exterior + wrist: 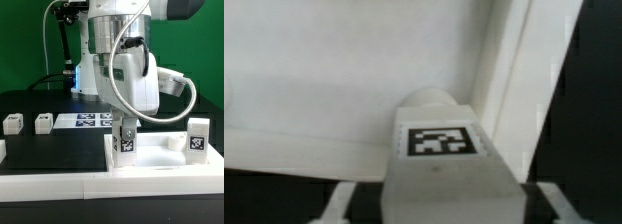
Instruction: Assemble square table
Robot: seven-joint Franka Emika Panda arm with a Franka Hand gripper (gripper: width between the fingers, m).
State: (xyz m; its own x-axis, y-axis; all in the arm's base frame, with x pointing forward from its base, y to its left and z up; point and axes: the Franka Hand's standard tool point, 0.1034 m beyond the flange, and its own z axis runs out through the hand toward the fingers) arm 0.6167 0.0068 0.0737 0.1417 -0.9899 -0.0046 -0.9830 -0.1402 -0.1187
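I see the black surface [60, 150], one leg [12, 123] far left, second leg [43, 123] beside it, marker board [90, 121] next, square top [160, 156] right.

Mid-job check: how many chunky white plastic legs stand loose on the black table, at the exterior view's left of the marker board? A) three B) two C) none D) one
B: one chunky white plastic leg and a second leg stand apart on the black table, at the exterior view's left of the marker board.

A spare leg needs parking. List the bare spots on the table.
Bare: black table between the loose legs and the front rail. Also the top between the held leg and the standing leg. Crowded: around the gripper.
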